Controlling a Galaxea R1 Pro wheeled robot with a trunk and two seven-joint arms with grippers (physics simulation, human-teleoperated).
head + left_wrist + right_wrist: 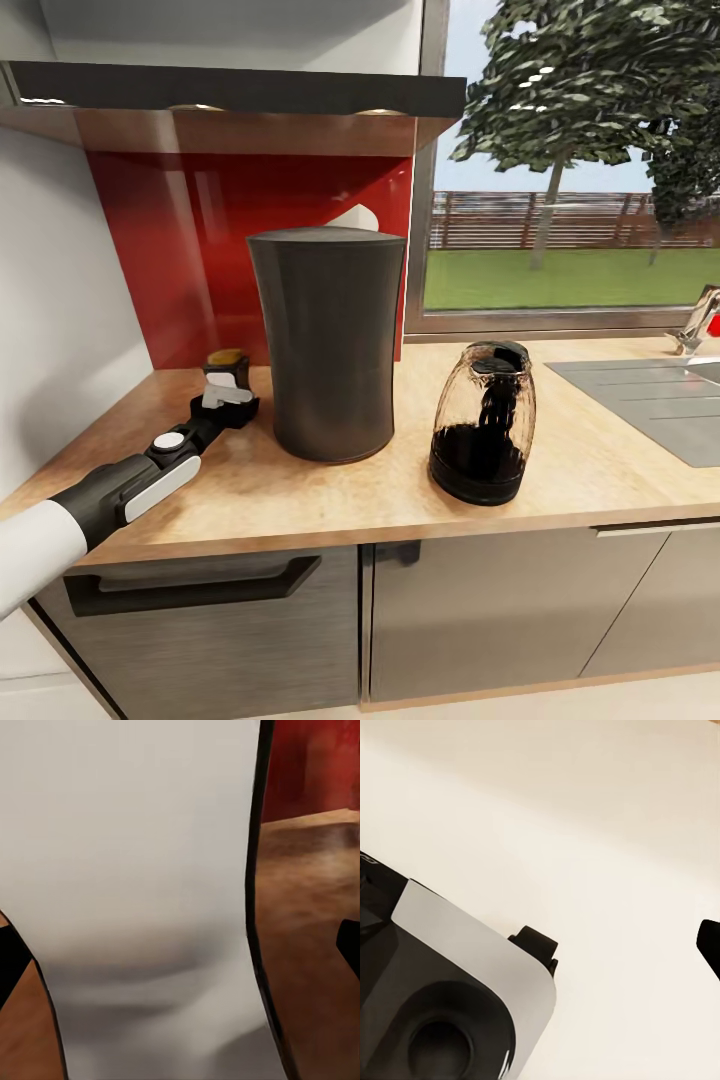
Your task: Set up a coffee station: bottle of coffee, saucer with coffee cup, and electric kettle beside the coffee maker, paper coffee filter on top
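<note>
step: bottle placement | left tool (232,397) open around bottle of coffee (226,366), on the worktop (300,490) just beside coffee maker (327,340) | next: I back off straight | right tool: can't tell

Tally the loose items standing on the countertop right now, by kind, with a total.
Coffee maker: 1
Electric kettle: 1
Bottle of coffee, at the left claw: 1
Total: 3
A white tip behind the coffee maker cannot be identified, so it is not counted.
</note>
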